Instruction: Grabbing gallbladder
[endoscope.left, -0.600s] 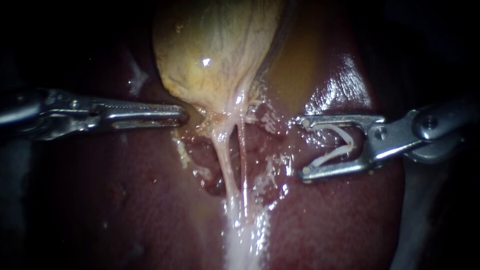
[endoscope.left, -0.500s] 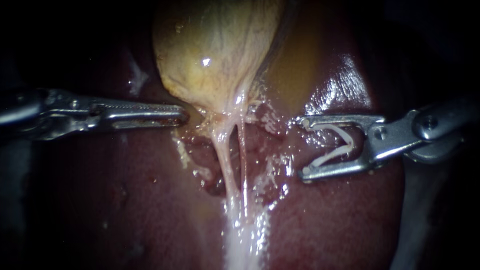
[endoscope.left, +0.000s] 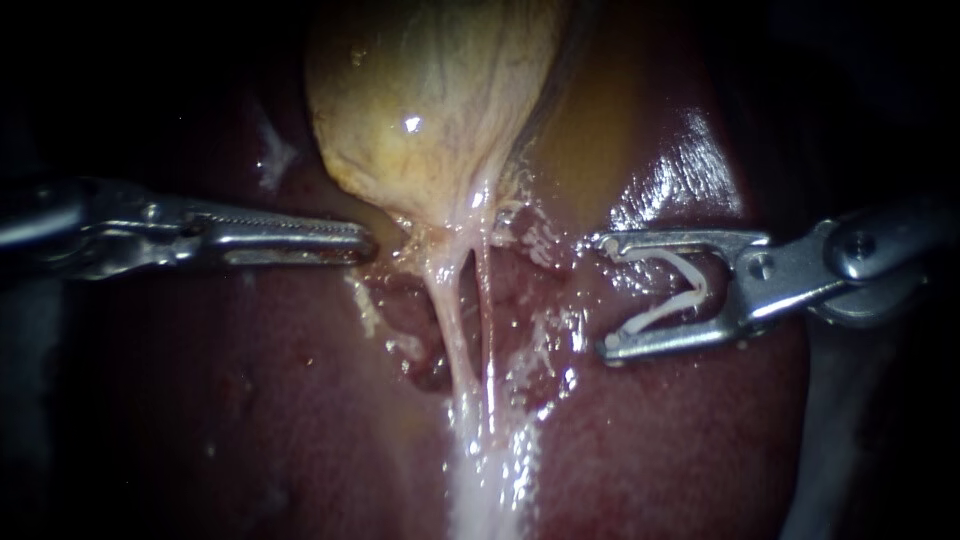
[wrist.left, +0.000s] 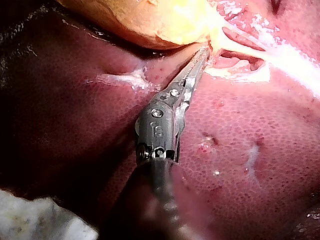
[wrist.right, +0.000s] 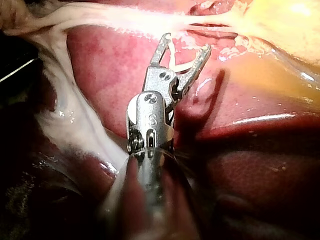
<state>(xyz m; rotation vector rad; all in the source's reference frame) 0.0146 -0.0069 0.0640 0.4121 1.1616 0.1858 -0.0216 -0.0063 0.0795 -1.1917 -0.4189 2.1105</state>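
Dark red, glossy liver (endoscope.left: 250, 400) fills the field. Its edges drop into dark on all sides, w/ bare liver surface free below both instruments.

Pale yellow, veined, pear-shaped gallbladder (endoscope.left: 430, 110) lies top centre, narrowing downward to a wet whitish neck w/ a glint on its front. An amber fluid pool (endoscope.left: 590, 130) lies just right of it.

From the neck two thin pale tubes (endoscope.left: 452, 310) run down side by side w/ a slit btwn them. They merge into a bright white band of tissue (endoscope.left: 490, 480) at bottom centre.

Silver left instrument (endoscope.left: 365, 240) lies level, jaws together w/ nothing btwn them. Its tip is just beside the gallbladder's lower left edge; can't tell if it touches.

Silver right instrument (endoscope.left: 605, 295) sits right of the tubes, apart from them. Its jaws are spread wide and hold a white V-shaped clip (endoscope.left: 702, 285) by its two ends.

Only the left wrist view shows a white cloth (wrist.left: 40, 220) beside the shaft's near end. The right wrist view shows the clip's open mouth facing the tubes ahead.
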